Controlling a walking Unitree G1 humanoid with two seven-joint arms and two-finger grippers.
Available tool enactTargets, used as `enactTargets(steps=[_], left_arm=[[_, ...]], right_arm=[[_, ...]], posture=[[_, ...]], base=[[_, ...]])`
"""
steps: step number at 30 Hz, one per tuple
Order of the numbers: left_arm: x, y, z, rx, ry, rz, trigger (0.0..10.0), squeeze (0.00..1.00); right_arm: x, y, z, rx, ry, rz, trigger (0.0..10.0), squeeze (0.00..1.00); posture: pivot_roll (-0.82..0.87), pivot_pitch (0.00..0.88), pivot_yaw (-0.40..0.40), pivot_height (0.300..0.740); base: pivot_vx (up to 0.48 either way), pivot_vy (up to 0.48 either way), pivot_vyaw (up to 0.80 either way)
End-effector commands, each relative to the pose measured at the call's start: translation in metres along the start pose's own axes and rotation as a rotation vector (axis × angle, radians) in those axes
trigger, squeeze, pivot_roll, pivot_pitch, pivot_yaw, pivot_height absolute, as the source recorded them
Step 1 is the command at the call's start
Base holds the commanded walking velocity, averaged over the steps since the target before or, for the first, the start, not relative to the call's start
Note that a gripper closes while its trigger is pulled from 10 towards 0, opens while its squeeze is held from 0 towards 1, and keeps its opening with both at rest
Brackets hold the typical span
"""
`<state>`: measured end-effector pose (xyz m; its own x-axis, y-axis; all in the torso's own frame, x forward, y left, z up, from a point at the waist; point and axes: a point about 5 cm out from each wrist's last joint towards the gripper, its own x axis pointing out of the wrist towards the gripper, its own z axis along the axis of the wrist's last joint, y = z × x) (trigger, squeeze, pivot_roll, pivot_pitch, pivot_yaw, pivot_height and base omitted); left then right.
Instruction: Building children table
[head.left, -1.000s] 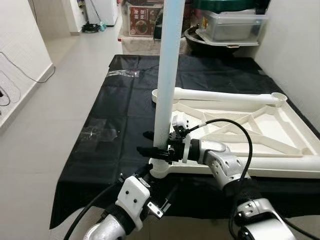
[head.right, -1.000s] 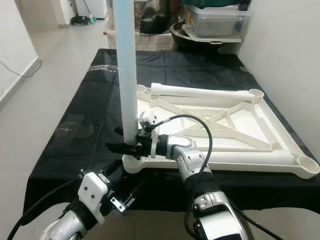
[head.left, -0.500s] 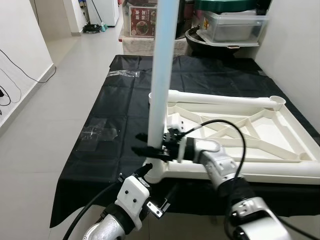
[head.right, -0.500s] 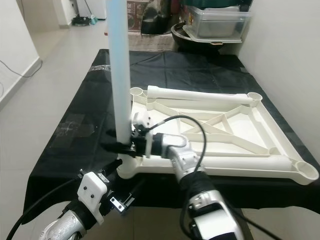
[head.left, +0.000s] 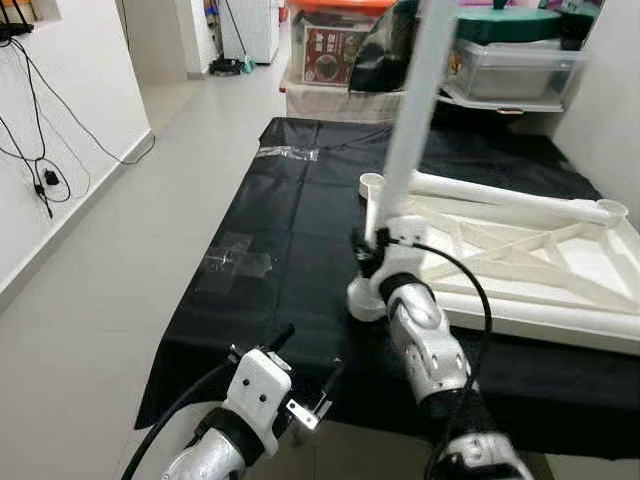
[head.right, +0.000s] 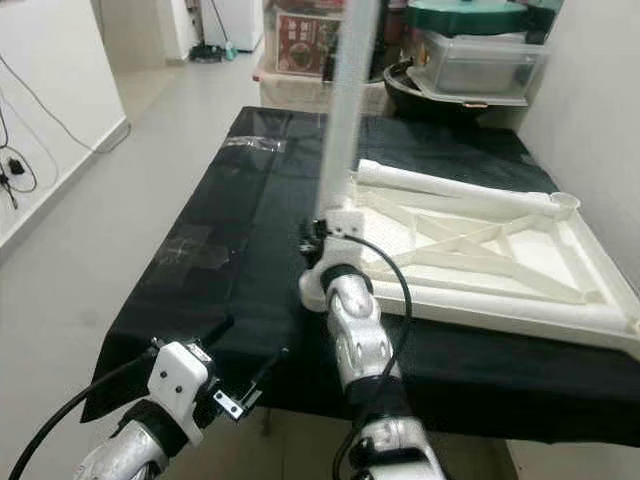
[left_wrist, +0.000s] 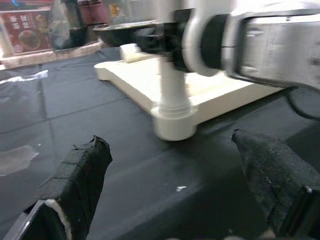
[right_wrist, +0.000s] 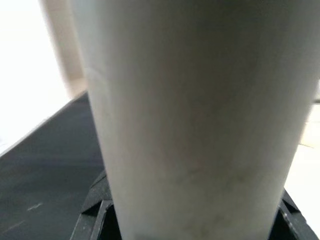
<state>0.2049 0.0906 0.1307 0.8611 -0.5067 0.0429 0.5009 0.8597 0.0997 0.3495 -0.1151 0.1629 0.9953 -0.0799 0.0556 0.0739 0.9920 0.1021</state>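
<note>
A white table top lies upside down on a black cloth. A long white leg stands in its near left corner socket, its top leaning to the right. My right gripper is shut on the leg just above the socket; in the right wrist view the leg sits close up between the black fingers. My left gripper hangs open over the cloth's front edge, a little short of the socket, with nothing in it.
A second leg lies along the table top's far side. Storage boxes and a basin stand behind the cloth. A wall runs along the right, and cables hang on the left wall. Grey floor lies open to the left.
The whole view has shifted, so the camera moved. The leg stood straight before and now leans right. My right gripper has stayed on the leg; the left has kept low and open.
</note>
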Motion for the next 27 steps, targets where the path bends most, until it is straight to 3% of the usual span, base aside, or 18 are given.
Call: enactTargets(steps=[1,3,4,7,8,12,13,14,16,17,19,21,22,24,25,26,27], left_arm=[[-0.002,0.002,-0.004,0.0,0.026,0.025,10.0,0.0],[-0.002,0.002,-0.004,-0.001,0.026,0.028,10.0,0.0],[-0.002,0.002,-0.004,-0.001,0.025,0.027,10.0,0.0],[-0.001,0.002,-0.004,-0.001,0.026,0.02,10.0,0.0],[-0.001,0.001,-0.004,-0.002,0.025,0.015,10.0,0.0],[-0.001,0.0,-0.004,-0.003,0.024,0.007,10.0,0.0],[-0.001,0.0,-0.004,-0.003,0.024,0.005,10.0,0.0],[-0.001,0.0,-0.004,-0.003,0.024,0.005,10.0,0.0],[-0.001,-0.001,-0.005,-0.004,0.024,0.001,10.0,0.0],[-0.001,-0.001,-0.005,-0.004,0.024,0.001,10.0,0.0],[-0.001,-0.001,-0.005,-0.004,0.024,0.0,10.0,0.0],[-0.001,-0.002,-0.005,-0.006,0.025,-0.002,10.0,0.0],[-0.001,-0.002,-0.005,-0.006,0.025,-0.002,10.0,0.0],[-0.001,-0.002,-0.005,-0.008,0.025,-0.005,10.0,0.0],[-0.001,-0.002,-0.005,-0.008,0.025,-0.005,10.0,0.0],[-0.001,-0.003,-0.005,-0.008,0.025,-0.006,10.0,0.0],[-0.001,-0.003,-0.005,-0.008,0.025,-0.006,10.0,0.0]], right_arm=[[-0.009,-0.022,-0.023,0.041,0.112,-0.181,0.0,0.0],[-0.009,-0.02,-0.022,0.034,0.107,-0.203,0.0,0.0],[-0.007,-0.01,-0.02,0.043,0.096,-0.168,9.3,0.0],[-0.003,0.004,-0.013,0.038,0.054,-0.086,10.0,0.0],[-0.002,0.007,-0.011,0.057,0.039,-0.038,10.0,1.0],[0.002,0.007,-0.008,0.068,0.012,-0.007,10.0,1.0],[0.004,0.009,-0.003,0.101,-0.002,0.041,10.0,0.0],[0.004,0.009,-0.003,0.101,-0.002,0.041,10.0,0.0],[0.011,0.012,0.004,0.205,-0.009,0.228,10.0,0.0],[0.011,0.012,0.004,0.205,-0.009,0.228,10.0,0.0],[0.014,0.013,0.009,0.25,-0.006,0.414,10.0,0.0],[0.016,0.007,0.015,0.227,-0.008,0.595,10.0,0.0],[0.016,0.007,0.015,0.227,-0.008,0.595,10.0,0.0],[0.016,0.003,0.02,0.2,-0.004,0.742,10.0,0.0],[0.016,0.003,0.02,0.2,-0.004,0.742,10.0,0.0],[0.013,0.004,0.021,0.192,0.018,0.851,10.0,0.0],[0.013,0.004,0.021,0.192,0.018,0.851,10.0,0.0]], posture=[[0.14,0.097,-0.04,0.74],[0.14,0.097,-0.043,0.74],[0.14,0.095,-0.042,0.74],[0.14,0.093,-0.043,0.74],[0.14,0.092,-0.046,0.74],[0.14,0.091,-0.044,0.74],[0.14,0.087,-0.048,0.74],[0.14,0.087,-0.048,0.74],[0.14,0.089,-0.046,0.74],[0.14,0.089,-0.046,0.74],[0.14,0.084,-0.045,0.74],[0.14,0.081,-0.047,0.74],[0.14,0.081,-0.047,0.74],[0.14,0.08,-0.046,0.74],[0.14,0.08,-0.046,0.74],[0.14,0.075,-0.051,0.74],[0.14,0.075,-0.051,0.74]], base=[[0.0,0.0,0.0],[0.0,0.0,0.0],[0.0,0.0,0.0],[0.0,0.0,0.0],[0.0,0.0,0.0],[0.0,0.0,0.0],[0.0,0.0,0.0],[0.0,0.0,0.0],[0.0,0.0,0.0],[0.0,0.0,0.0],[0.0,0.0,0.0],[0.0,0.0,0.0],[0.0,0.0,0.0],[0.0,0.0,0.0],[0.0,0.0,0.0],[0.0,0.0,0.0],[0.0,0.0,0.0]])
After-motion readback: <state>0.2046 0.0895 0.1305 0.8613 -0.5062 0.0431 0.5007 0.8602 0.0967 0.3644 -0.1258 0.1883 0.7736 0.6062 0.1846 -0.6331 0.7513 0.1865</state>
